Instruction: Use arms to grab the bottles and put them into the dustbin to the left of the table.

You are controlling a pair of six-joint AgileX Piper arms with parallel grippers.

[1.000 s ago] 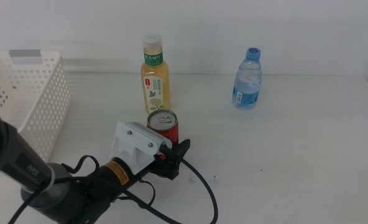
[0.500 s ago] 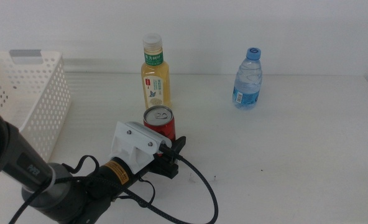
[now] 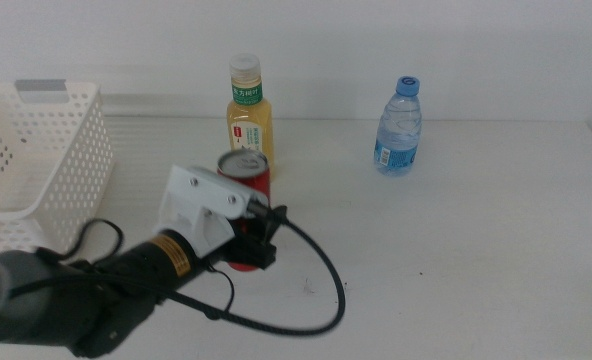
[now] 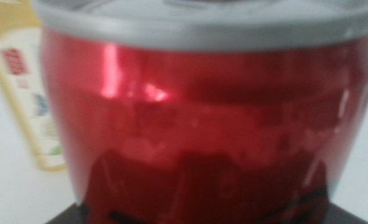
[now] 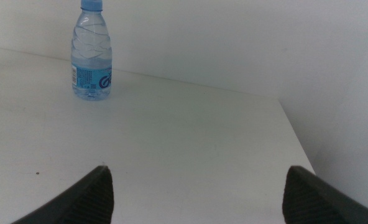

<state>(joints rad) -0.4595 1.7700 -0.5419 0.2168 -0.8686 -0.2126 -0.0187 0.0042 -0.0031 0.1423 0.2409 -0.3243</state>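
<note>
The left gripper is clamped on the red soda can, which stands upright with its long axis vertical and its silver top above the gripper; the left wrist view is filled by the can's red wall, so it sits right between the jaws. The coming move turns on 1 relation: the dustbin lies well off to the gripper's left, on the far-left side of the table, so the can has to travel sideways and up over the perforated rim.

Just behind the held can stands the yellow tea bottle, near enough that a backward drift during the swing could knock it; its label also shows beside the can in the left wrist view. Between gripper and bin I see nothing standing, only the arm's own black cable looping in the air toward the gripper's right.

The small clear water bottle is well apart, far to the gripper's right and nearer the right gripper, which waits with its jaws spread wide, that bottle ahead of it.
</note>
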